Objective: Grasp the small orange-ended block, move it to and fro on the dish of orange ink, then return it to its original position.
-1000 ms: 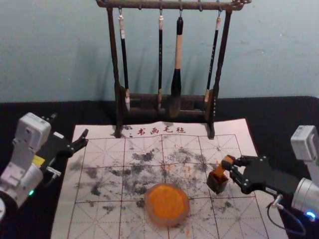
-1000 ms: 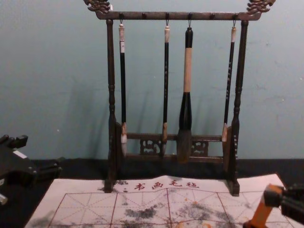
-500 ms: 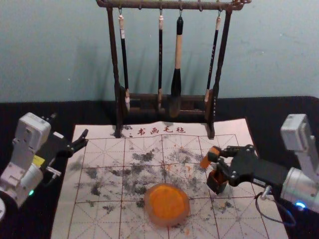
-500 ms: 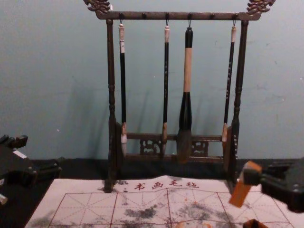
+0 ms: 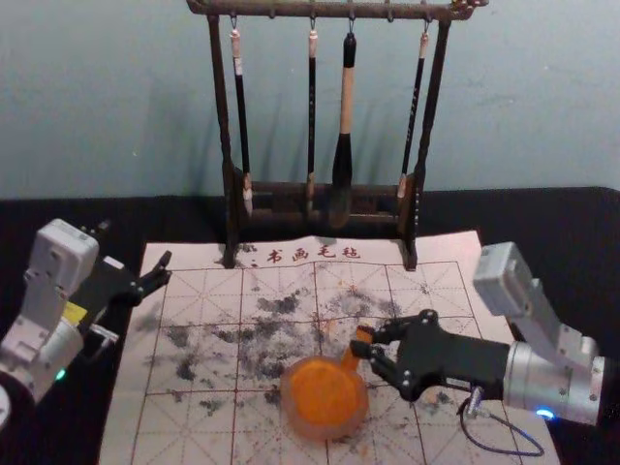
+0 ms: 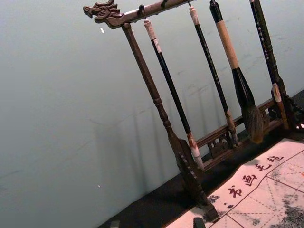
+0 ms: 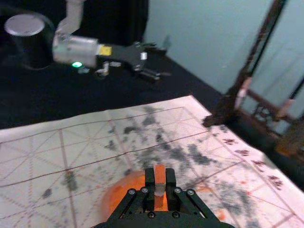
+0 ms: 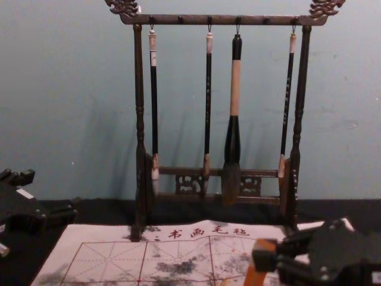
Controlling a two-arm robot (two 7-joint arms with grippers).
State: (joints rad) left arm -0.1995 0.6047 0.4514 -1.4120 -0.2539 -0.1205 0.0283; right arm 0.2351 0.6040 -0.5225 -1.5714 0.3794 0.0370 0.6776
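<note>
Right by the round dish of orange ink, your black right gripper is clamped on the slim orange block, long axis slanting down, leftward and bodyward to it, while your left gripper hangs spread, way farther off.

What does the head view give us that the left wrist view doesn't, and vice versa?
Head view: dish of orange ink; right gripper closed on the orange-ended block, at the dish's rim on the robot's right. Can't tell if it touches ink.
Left wrist view: the whole carved dragon head at the left end of the rack.
Both: rack, four hanging brushes, sheet with printed characters, idle left gripper, fingers apart.
</note>
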